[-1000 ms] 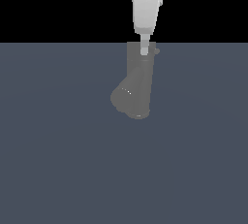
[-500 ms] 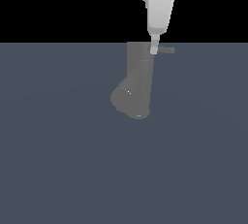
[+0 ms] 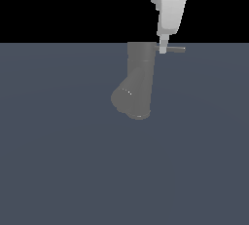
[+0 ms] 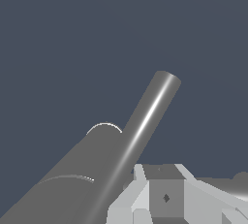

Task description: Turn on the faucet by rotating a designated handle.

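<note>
Exterior view showed my pincer (image 3: 163, 49) coming down from above, its tip touching the handle (image 3: 175, 49) close to where the handle leaves the faucet (image 3: 138, 80). The faucet stood upright near the middle of the dark floor (image 3: 58, 170), with its fat stub leaning down toward that view's left. The handle stuck out sideways from the faucet's top toward that view's right.

I could not tell whether my fingers were apart or together; the exterior view showed them as one narrow tip, and the wrist view showed only part of the white fingers (image 4: 145, 194) beside a long grey bar (image 4: 145, 116).

I judged the handle stiff, smooth and probably slippery, like metal. It should turn on its pivot, so pushing near its free end would give better leverage than squeezing. I saw no containers.
</note>
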`<state>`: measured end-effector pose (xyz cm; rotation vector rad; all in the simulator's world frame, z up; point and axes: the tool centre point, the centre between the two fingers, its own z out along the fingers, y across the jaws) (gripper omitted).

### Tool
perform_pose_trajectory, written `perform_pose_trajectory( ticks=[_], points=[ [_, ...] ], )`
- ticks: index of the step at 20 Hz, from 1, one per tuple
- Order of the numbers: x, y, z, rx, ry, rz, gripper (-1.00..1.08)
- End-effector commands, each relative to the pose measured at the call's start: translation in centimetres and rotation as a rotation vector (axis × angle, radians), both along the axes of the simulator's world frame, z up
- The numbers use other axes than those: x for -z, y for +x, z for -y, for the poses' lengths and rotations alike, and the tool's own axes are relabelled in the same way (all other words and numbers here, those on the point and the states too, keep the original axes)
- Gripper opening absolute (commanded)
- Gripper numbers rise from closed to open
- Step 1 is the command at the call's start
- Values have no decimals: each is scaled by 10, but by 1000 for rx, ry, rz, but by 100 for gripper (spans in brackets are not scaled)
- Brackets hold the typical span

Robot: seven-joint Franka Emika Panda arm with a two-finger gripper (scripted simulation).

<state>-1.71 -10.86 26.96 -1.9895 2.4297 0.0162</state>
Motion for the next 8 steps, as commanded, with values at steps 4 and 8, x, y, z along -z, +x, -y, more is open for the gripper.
perform_pose_trajectory(
  ticks=[4, 8],
  points=[
    [0, 5, 49, 58, -9, 6, -100],
    [0, 9, 59, 63, -9, 5, -100]
  ],
)
